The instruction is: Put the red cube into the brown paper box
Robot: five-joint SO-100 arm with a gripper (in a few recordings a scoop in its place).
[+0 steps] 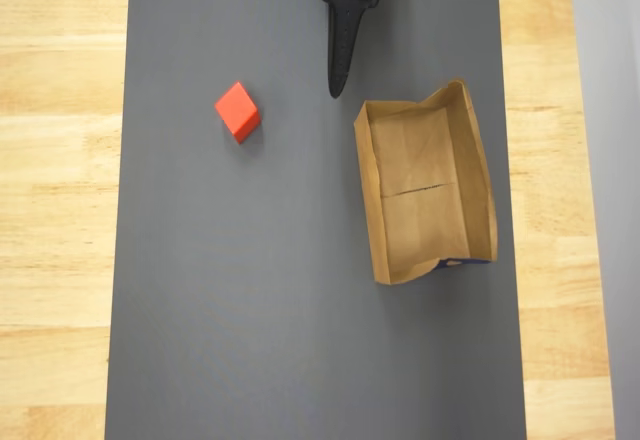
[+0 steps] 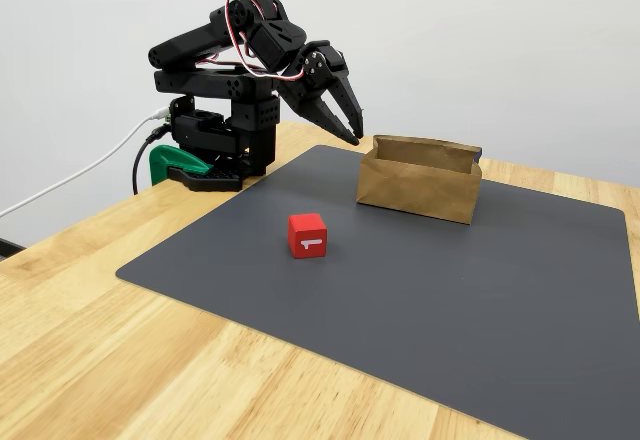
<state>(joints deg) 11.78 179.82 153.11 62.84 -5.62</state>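
Note:
The red cube (image 1: 237, 112) (image 2: 307, 235) rests on the dark grey mat, turned corner-on in the overhead view; the fixed view shows a white mark on its front face. The brown paper box (image 1: 415, 160) (image 2: 418, 188) stands empty on the mat, with a crease across its floor and a bit of blue at one end. My black gripper (image 1: 337, 88) (image 2: 358, 134) hangs shut with nothing in it, above the mat's far edge. It sits just beside the box's near corner and well apart from the cube.
The grey mat (image 1: 300, 310) (image 2: 450, 300) covers most of a light wooden table (image 1: 60, 210). The arm's base (image 2: 215, 130) is fixed by a green clamp (image 2: 180, 165) at the table's back edge, and a white cable (image 2: 80, 175) trails off it.

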